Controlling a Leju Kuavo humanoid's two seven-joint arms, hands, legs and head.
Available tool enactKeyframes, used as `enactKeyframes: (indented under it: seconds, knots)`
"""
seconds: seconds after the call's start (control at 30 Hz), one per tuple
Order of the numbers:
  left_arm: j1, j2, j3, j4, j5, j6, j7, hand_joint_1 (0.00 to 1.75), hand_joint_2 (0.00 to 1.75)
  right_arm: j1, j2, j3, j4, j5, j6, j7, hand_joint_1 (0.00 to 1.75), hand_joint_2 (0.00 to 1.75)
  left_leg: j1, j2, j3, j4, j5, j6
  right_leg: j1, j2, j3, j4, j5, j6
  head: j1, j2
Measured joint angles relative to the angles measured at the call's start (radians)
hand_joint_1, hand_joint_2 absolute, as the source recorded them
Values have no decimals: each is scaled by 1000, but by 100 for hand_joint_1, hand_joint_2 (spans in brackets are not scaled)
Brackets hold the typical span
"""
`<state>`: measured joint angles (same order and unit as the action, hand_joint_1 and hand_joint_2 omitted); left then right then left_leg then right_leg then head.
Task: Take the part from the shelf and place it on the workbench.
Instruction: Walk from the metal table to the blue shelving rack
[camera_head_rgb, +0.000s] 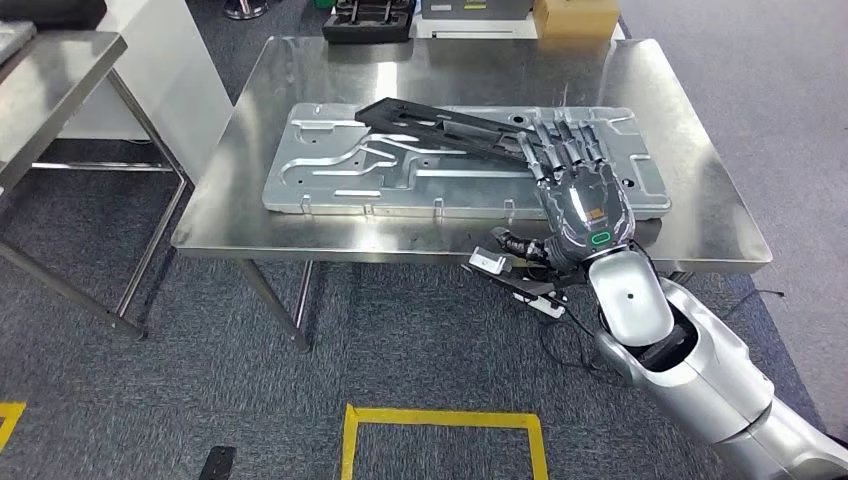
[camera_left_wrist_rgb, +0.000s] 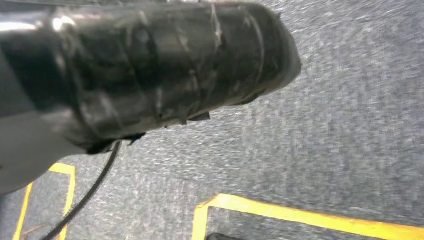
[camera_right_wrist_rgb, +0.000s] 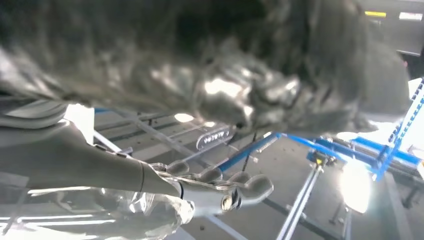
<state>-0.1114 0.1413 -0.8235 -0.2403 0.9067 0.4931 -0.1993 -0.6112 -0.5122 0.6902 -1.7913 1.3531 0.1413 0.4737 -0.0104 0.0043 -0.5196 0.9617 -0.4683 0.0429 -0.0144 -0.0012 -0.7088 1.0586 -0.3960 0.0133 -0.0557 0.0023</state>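
Right hand (camera_head_rgb: 578, 190) fingers over black part (camera_head_rgb: 440, 125) end on workbench (camera_head_rgb: 250, 120); grip unclear, thumb hidden

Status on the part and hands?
Right robot hand is over black part on workbench. Part's far end lies on grey panel. Left hand unclear.

The bench (camera_head_rgb: 300, 100) is bare brushed steel, silver-grey with pale glare. On it the stamped panel (camera_head_rgb: 340, 170) is a lighter matt silver, and the part (camera_head_rgb: 430, 123) across its 12 o'clock edge is flat black. The right hand (camera_head_rgb: 575, 185) is dark grey with a small green ring on its back and an orange spot; its forearm shell is glossy silver. The floor (camera_head_rgb: 400, 340) is speckled blue-grey carpet, with yellow tape (camera_head_rgb: 440, 420) outlining a square at 6 o'clock. A tan box (camera_head_rgb: 575, 15) sits at 12 o'clock.
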Motion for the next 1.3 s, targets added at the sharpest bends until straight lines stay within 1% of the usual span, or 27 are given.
enactKeyframes:
  seconds: [0.07,0.1,0.13,0.17,0.2,0.23,0.3,0.37,0.43,0.47,0.5,0.6,0.63,0.67,0.7,0.77,0.83,0.9,0.97,1.0,1.1,1.13,1.17,1.2,1.23,1.27,1.3]
  knots:
    - [1,-1,0,0,1,0,-1,0,0,1,0,-1,0,-14,0,2,0,0,2,3,-24,-5,27,6,-1,0,-24,109,-103,4,5,0]
    - [1,-2,0,0,1,-1,-2,0,0,1,-1,-2,0,-20,0,3,0,0,3,3,-41,-1,37,6,-2,0,-33,173,-139,6,5,0]
    - [1,-4,0,0,1,-1,-2,0,0,2,-2,-2,0,-24,0,4,0,0,3,4,-58,5,46,5,-3,0,-33,220,-149,10,5,0]
    - [2,-5,0,0,1,-1,-2,0,0,2,-3,-3,0,-28,0,4,0,0,4,4,-76,12,55,3,-5,0,-19,241,-137,13,5,0]
    - [2,-6,0,0,1,-1,-2,0,0,1,-3,-4,0,-30,0,5,0,0,7,4,-96,21,62,0,-7,0,9,227,-113,17,5,0]
    - [2,-7,0,0,1,-1,-2,0,0,1,-3,-5,0,-32,0,6,0,0,9,4,-114,32,69,-5,-10,0,52,184,-91,20,5,0]
    - [3,-8,0,0,1,-1,-2,0,0,-3,-3,-9,-1,-45,1,11,0,0,10,4,-148,57,79,-15,-10,1,143,62,-101,23,5,0]
    - [4,-8,0,0,3,0,-3,0,87,-6,-5,-14,-3,-79,7,20,0,0,8,2,-166,71,91,-26,-6,4,178,-4,-131,14,4,0]
    - [6,-8,0,0,4,2,-3,0,175,-7,-9,-17,-4,-114,13,30,0,0,10,1,-173,73,101,-37,-5,4,167,-7,-121,-2,5,0]
    - [7,-7,1,0,5,2,-3,0,175,-8,-12,-19,-4,-124,14,35,0,0,11,0,-181,83,88,-43,-6,3,159,-7,-112,-10,5,0]
    - [8,-7,1,1,6,2,-3,0,175,-8,-16,-21,-6,-130,14,40,0,0,13,0,-192,109,57,-49,-7,2,150,-7,-102,-18,3,0]
    - [9,-8,1,1,7,3,-3,0,175,-3,-29,-29,-10,-140,12,51,0,0,18,0,-234,278,-81,-62,-5,1,115,-8,-72,-30,-1,0]
    - [9,-8,1,1,8,5,-3,0,175,1,-34,-32,-11,-142,11,54,0,0,18,0,-239,329,-100,-62,-2,1,102,-7,-63,-31,-1,0]
    - [9,-9,1,1,10,6,-4,0,175,5,-38,-34,-12,-145,9,58,0,0,18,0,-231,353,-96,-60,1,2,89,-6,-54,-31,-1,0]
    - [9,-9,1,1,11,7,-4,0,175,9,-43,-37,-13,-148,6,61,0,0,17,0,-205,342,-75,-54,4,2,77,-6,-45,-32,-1,0]
    - [7,-8,1,1,13,10,-6,0,175,13,-54,-44,-18,-152,2,69,0,0,9,-2,-112,231,-38,-29,10,3,58,-6,-28,-31,0,0]
    - [5,-6,1,1,14,11,-8,0,175,14,-66,-54,-24,-154,-1,73,0,0,-1,-4,-21,97,-44,-7,10,2,50,-10,-13,-27,0,0]
    - [3,-5,2,1,14,13,-8,0,175,17,-74,-60,-29,-157,-2,75,0,0,-11,-5,6,38,-45,0,2,1,49,-23,8,-16,0,0]
    - [3,-5,5,1,15,15,-7,0,175,24,-84,-63,-33,-165,-3,81,0,0,-9,-2,5,6,-12,8,-1,3,43,-32,11,-5,-1,0]
    - [3,-6,6,2,15,16,-6,0,175,28,-91,-66,-35,-173,-5,86,0,0,-6,1,3,-9,6,16,1,5,35,-18,-12,-1,1,0]
    - [3,-8,6,2,15,16,-3,0,175,37,-115,-85,-40,-207,-12,108,0,0,-1,6,-26,-18,36,22,0,6,0,130,-145,8,9,0]
    - [3,-9,6,2,15,16,-3,0,175,41,-123,-93,-42,-218,-14,113,0,0,0,6,-40,-12,43,19,-3,5,-6,185,-168,13,9,0]
    - [4,-11,6,2,15,16,-3,0,175,46,-132,-102,-43,-229,-16,117,0,0,3,7,-55,-3,48,16,-7,5,-3,220,-167,19,9,0]
    - [4,-12,6,2,15,16,-4,0,175,50,-141,-110,-45,-242,-18,123,0,0,7,7,-73,8,53,11,-12,5,14,226,-146,27,9,0]
    - [4,-14,6,2,15,16,-4,0,175,54,-150,-121,-47,-258,-22,131,0,0,12,7,-93,23,57,6,-18,4,45,200,-115,36,9,0]
    - [3,-14,6,2,15,17,-5,0,175,59,-159,-134,-48,-276,-27,141,0,0,15,7,-114,42,59,1,-24,4,85,149,-102,47,10,0]
    - [4,-13,6,2,15,18,-5,0,175,62,-167,-149,-51,-293,-32,149,0,0,17,6,-135,62,61,-5,-25,4,127,88,-105,54,12,0]
